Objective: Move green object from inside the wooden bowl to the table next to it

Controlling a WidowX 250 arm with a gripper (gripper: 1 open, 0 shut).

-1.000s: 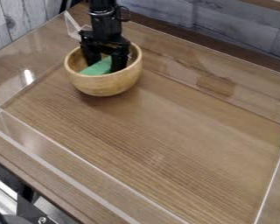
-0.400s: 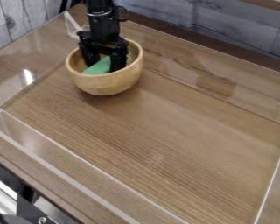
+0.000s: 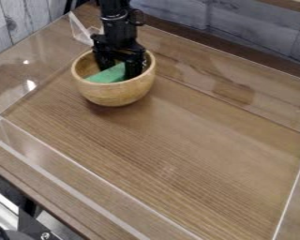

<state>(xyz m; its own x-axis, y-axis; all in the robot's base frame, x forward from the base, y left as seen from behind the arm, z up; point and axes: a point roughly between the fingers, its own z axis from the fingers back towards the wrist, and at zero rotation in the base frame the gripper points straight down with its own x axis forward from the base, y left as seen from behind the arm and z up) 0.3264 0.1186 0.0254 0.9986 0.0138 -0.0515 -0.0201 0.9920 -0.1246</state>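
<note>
The round light-tan wooden bowl sits a touch further right in the picture than a second ago, and the black robot gripper above it has gone the same way, so the pair read as shifted together rather than apart. The small bright green rectangular block has changed its look too: earlier it showed as a narrower bar, tilted, tucked right under the gripper's lower end, and now it lies as a broader green patch low in the bowl.

The gripper points straight down into the bowl, its dark body hiding the far rim. Its jaws stand spread wide, one finger to each side of the block's upper end. Whether the fingers actually touch the green block cannot be told from this view; the black metal covers the spot.

The green block is inside the bowl, directly below and slightly to the picture-left of the gripper, leaning against the bowl's paler inner wall.

The large brown wood-grain table stretches out in front of and to the right of the gripper, bare wood on every side of the bowl. The low clear plastic walls run along the table's edges, close to the gripper at the far-left corner, unchanged from the earlier frames.
</note>
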